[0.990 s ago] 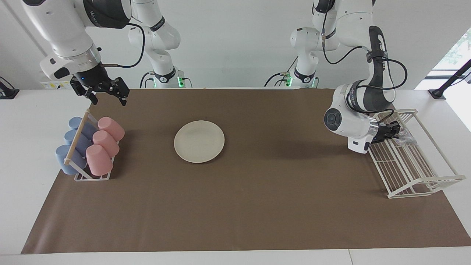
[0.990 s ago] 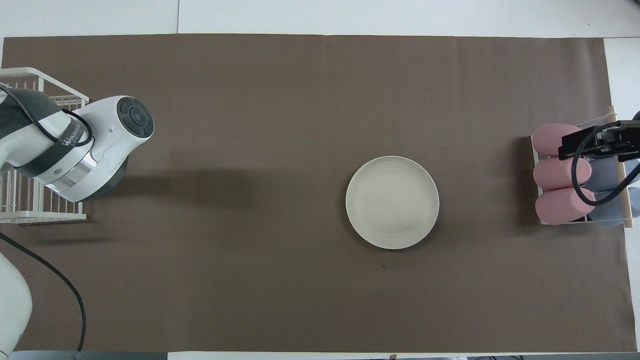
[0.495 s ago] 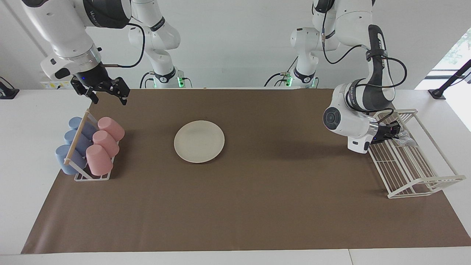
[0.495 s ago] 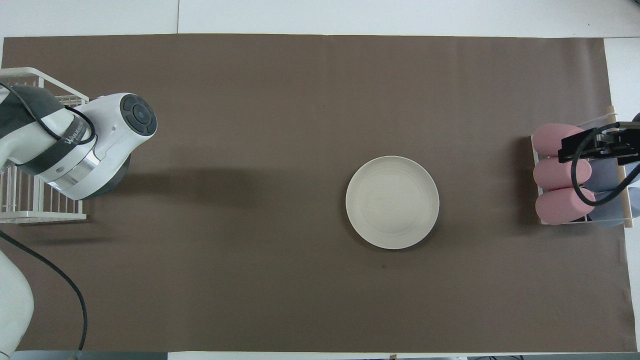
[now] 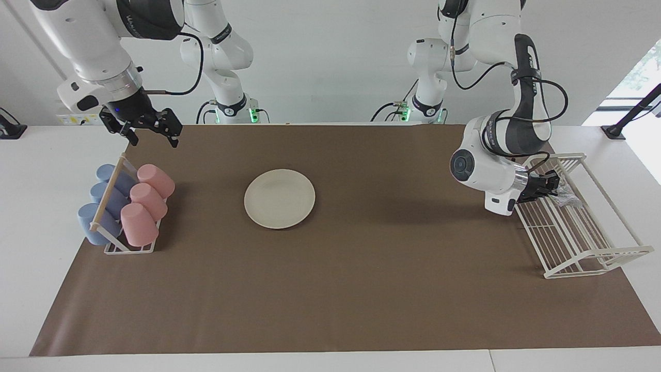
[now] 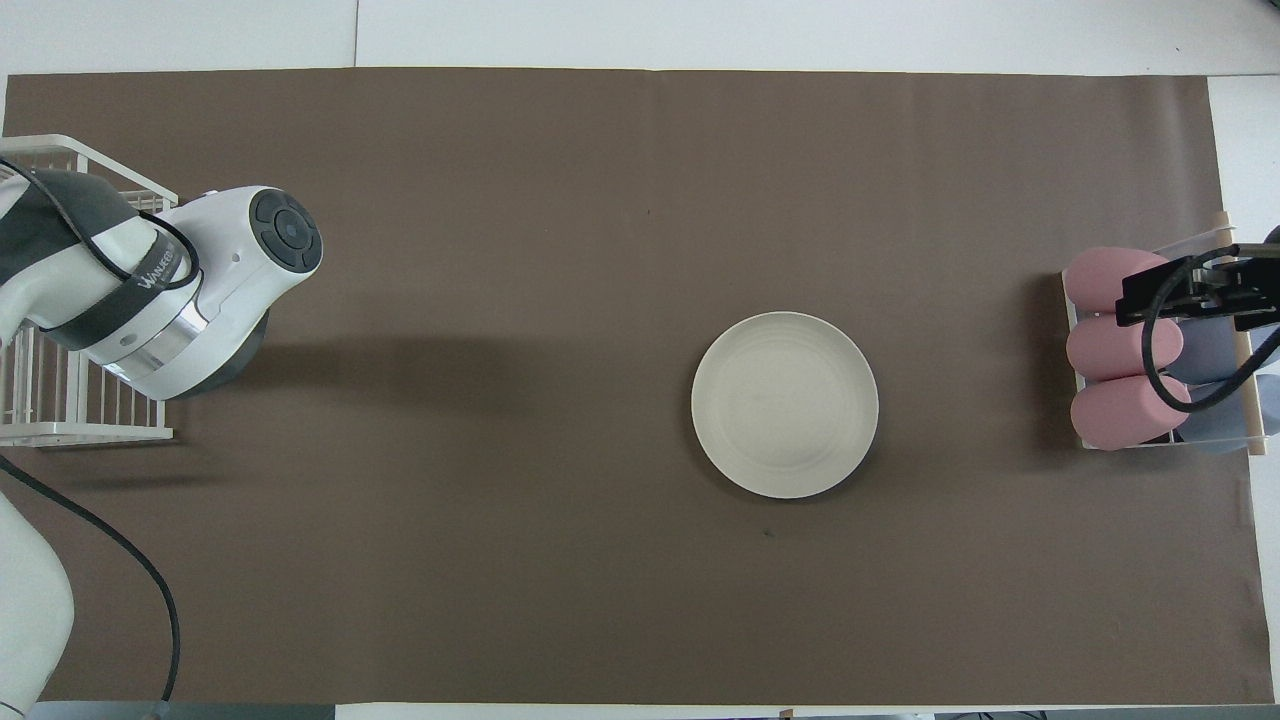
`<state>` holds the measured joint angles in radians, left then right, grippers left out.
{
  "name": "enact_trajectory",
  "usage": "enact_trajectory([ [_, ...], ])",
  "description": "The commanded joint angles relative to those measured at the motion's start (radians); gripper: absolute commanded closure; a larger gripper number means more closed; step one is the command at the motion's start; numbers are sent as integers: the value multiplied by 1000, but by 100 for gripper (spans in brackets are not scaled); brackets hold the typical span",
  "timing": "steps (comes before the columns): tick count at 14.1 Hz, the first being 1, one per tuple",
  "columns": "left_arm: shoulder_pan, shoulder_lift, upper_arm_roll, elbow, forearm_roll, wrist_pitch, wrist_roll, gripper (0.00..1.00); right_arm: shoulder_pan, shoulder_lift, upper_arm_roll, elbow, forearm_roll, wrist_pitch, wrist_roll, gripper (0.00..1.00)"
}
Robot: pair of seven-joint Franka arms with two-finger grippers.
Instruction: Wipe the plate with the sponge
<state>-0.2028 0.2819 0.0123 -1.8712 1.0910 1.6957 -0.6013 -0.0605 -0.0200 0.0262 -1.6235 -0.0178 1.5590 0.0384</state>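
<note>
Your left claw (image 5: 553, 186) clamped on sponge (image 5: 567, 194) inside white wire rack (image 5: 588, 243) — plate (image 5: 279, 198) bare, mid-desk on brown mat (image 5: 361, 289). Your right claw (image 5: 151, 129) waits spread over mat — beside cup rack (image 5: 126, 248).

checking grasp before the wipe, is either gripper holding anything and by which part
The left gripper is shut on the sponge at its edge, over the wire rack. The right gripper, open, holds nothing.

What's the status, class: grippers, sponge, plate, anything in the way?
Left gripper at sponge in wire rack, grip unclear. Right gripper open, waiting over cup rack. Plate untouched mid-mat. Nothing between.
</note>
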Motion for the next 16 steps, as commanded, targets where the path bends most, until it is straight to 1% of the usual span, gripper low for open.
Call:
enact_trajectory([
  [1, -7, 5, 6, 6, -8, -2, -12, 0, -12, -12, 8, -6, 18, -19, 17, 0],
  [7, -7, 3, 6, 6, -13, -2, -11, 0, -9, -11, 8, -3, 18, -16, 17, 0],
  [11, -1, -10, 5, 21, -63, -1, 0, 0, -4, -12, 9, -1, 18, -17, 15, 0],
  [13, 2, -44, 6, 44, -135, -1, 40, 0, -2, -12, 9, -1, 18, -17, 15, 0],
  [16, 6, -101, 11, 108, -313, -19, 133, 0, -2, -12, 12, -1, 18, -17, 17, 0],
])
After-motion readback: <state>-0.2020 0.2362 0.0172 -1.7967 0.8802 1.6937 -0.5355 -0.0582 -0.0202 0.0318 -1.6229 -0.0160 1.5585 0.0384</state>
